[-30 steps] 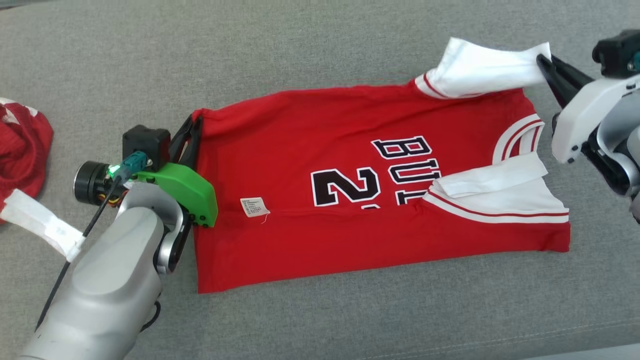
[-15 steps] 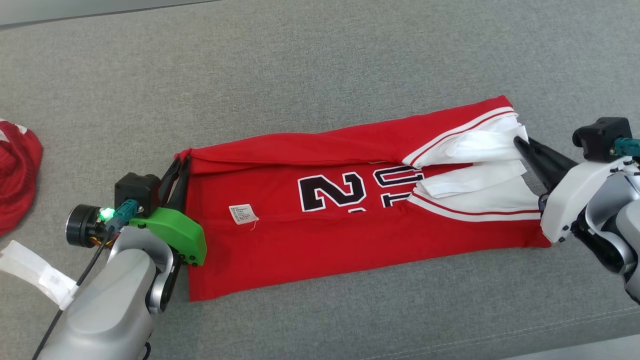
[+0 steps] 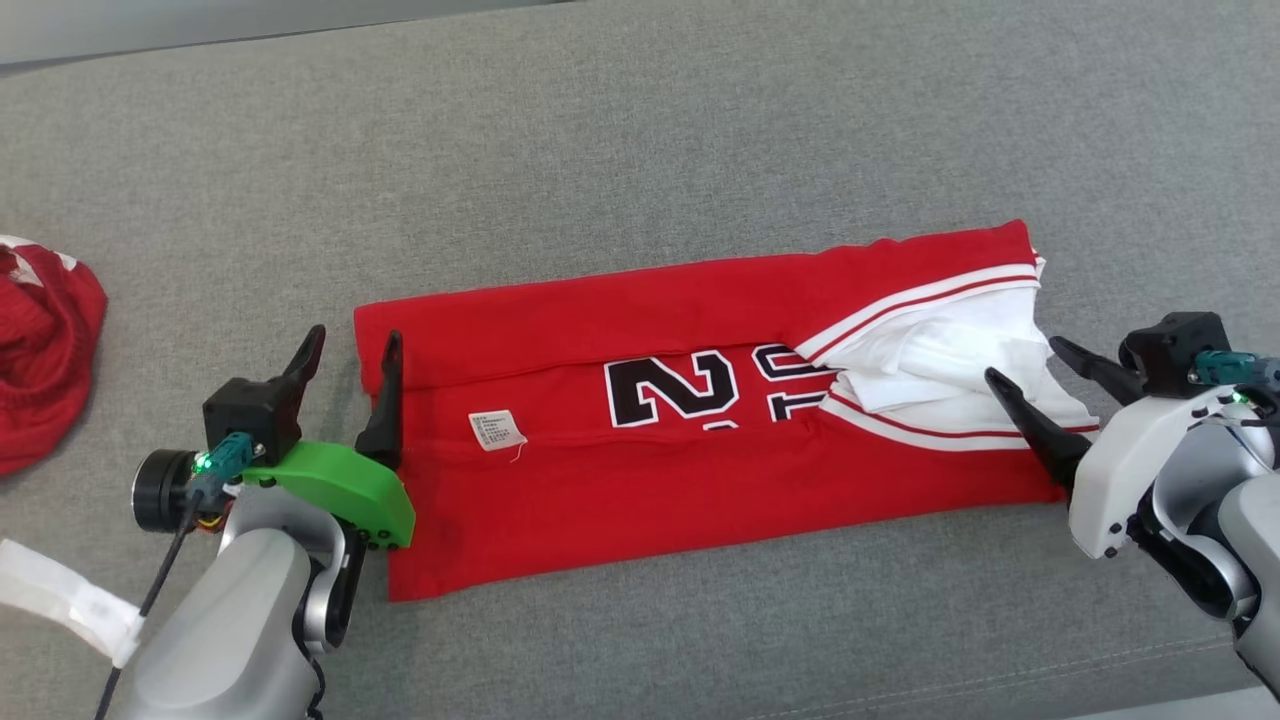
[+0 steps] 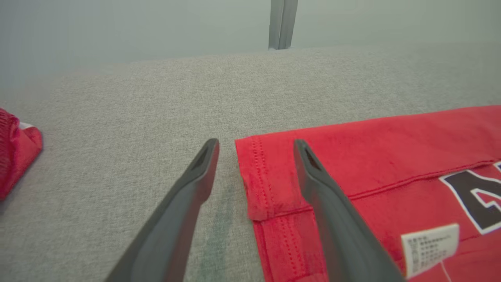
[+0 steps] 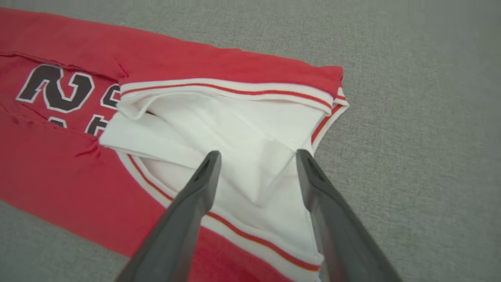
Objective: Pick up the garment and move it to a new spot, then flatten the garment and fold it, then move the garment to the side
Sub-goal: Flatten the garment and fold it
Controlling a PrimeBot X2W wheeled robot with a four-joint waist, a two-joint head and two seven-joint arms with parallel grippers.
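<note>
We are holding both jaws apart, empty; the garment (image 3: 700, 440) is lying on the surface (image 3: 640, 150), long axis running from left jaws at its hem (image 4: 258, 184) to right jaws at its sleeves (image 5: 235, 129).

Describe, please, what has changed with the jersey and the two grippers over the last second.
The left gripper and right gripper folded the far long edge of the red jersey toward the robot, over part of the lettering, then opened their jaws and let go. The jersey's near half stayed flat on the grey cushion; the other red garment at the left was not touched.
</note>
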